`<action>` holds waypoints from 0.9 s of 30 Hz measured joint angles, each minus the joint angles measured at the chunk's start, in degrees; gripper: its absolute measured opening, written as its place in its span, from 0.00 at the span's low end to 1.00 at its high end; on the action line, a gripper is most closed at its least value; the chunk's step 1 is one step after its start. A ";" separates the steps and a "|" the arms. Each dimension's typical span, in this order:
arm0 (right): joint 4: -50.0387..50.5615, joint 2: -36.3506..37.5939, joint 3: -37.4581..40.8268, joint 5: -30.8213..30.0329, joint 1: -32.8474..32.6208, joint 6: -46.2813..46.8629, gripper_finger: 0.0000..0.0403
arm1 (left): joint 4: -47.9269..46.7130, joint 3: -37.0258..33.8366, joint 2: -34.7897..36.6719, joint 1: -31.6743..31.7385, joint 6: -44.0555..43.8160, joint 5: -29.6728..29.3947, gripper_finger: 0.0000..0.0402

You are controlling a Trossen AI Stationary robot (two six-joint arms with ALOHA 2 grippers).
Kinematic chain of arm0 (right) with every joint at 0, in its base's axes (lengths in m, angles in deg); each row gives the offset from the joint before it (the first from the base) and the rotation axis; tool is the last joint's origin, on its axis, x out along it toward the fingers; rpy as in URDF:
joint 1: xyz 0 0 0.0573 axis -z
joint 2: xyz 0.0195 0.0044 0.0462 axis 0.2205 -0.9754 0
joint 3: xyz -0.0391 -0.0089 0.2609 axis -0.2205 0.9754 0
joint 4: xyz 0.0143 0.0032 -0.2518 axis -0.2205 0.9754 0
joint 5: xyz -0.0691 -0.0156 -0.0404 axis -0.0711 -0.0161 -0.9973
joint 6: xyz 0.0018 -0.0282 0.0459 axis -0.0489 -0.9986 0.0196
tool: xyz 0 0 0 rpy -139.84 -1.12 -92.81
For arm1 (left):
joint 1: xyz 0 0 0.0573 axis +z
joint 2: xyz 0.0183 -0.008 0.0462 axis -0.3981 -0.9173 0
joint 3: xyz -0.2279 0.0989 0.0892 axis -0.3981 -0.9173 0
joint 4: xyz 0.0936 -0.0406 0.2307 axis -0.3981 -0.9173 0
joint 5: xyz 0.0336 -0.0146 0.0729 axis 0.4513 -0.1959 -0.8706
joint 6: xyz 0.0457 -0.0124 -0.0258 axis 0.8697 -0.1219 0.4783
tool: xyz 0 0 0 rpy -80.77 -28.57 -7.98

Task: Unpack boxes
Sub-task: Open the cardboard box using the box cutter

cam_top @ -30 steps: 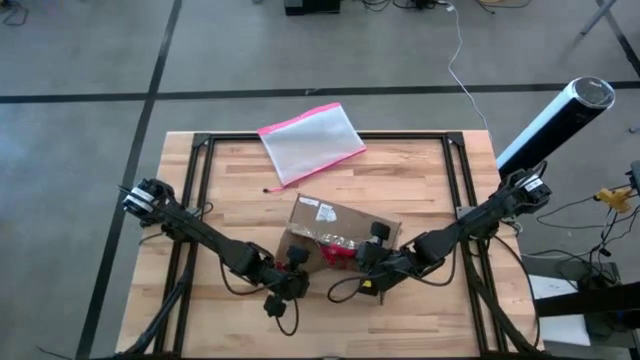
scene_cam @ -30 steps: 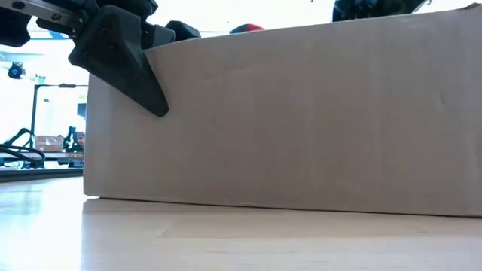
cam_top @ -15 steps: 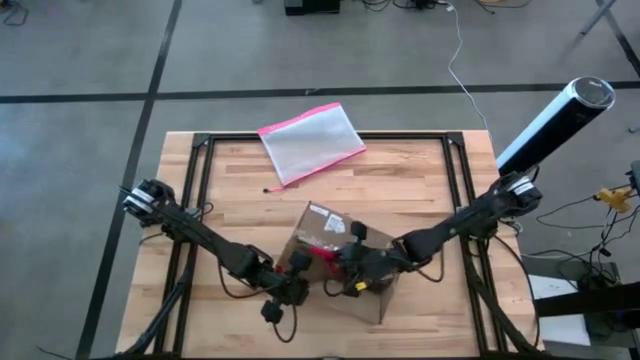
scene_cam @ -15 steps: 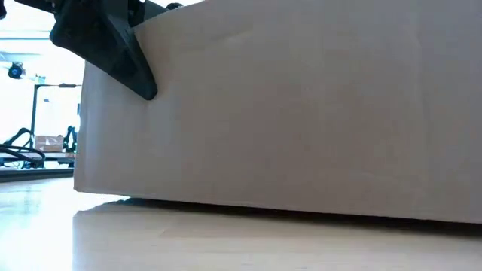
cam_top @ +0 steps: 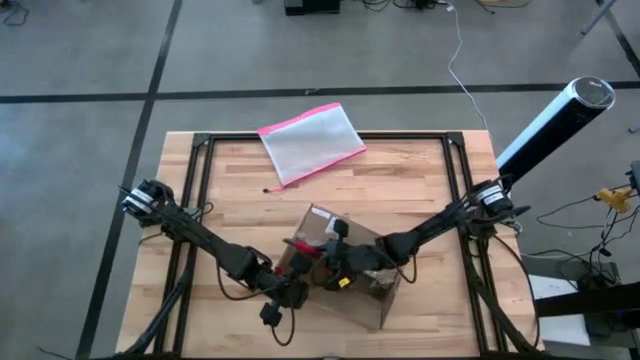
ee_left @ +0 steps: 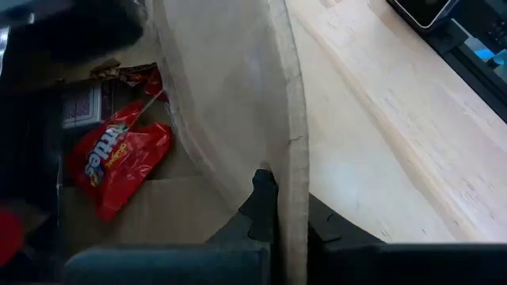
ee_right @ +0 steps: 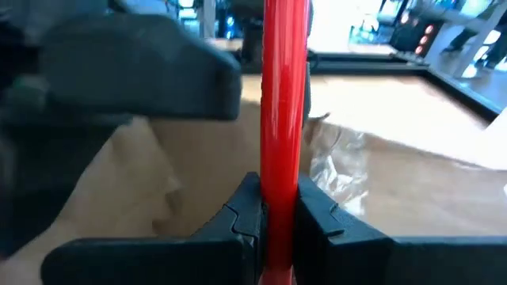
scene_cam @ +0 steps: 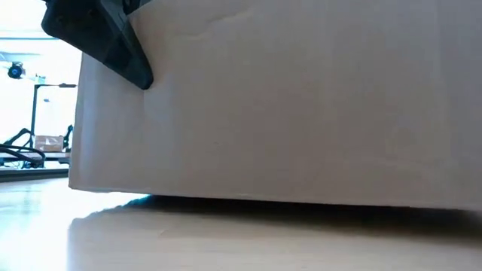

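Both grippers are engaged at the brown cardboard box (cam_top: 345,270), which is placed on the near half of the wooden table (cam_top: 420,180), between the two arms. In the low view the box (scene_cam: 286,98) fills nearly the whole picture, and its near bottom edge is seen raised a little off the tabletop, with a dark gap beneath it, so the box is tilted.

At the box's left side, the left gripper (cam_top: 292,288) is closed on the box wall: in the left wrist view the thin cardboard edge (ee_left: 289,150) is pinched between the two dark fingers (ee_left: 261,198). Inside the box, a red candy bag (ee_left: 111,162) is seen lying flat on the floor, with a small box of playing cards just beside it.

From the right, the right gripper (cam_top: 335,270) is reached over the box's open top. Its fingers (ee_right: 242,210) are clamped on a thin red item (ee_right: 283,103), held upright between them in the right wrist view; what the item is cannot be told. Crinkled clear wrapping (ee_right: 337,170) is seen just behind it against the cardboard.

A translucent zip pouch with pink edges (cam_top: 310,142) is laid at the far edge of the table, well apart from the box.
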 joint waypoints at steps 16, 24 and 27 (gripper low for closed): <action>-11.38 -0.21 -3.24 -0.68 2.23 -9.74 0.05 | 0.38 0.00 0.09 -0.12 -0.59 1.51 0.00; 1.72 3.60 -4.76 -0.45 -0.18 -7.23 0.05 | 0.30 0.00 0.11 -0.09 -0.90 1.46 0.00; 3.46 4.06 -4.68 -0.27 -1.43 -5.23 0.05 | 0.28 0.00 0.11 -0.09 -0.78 1.40 0.00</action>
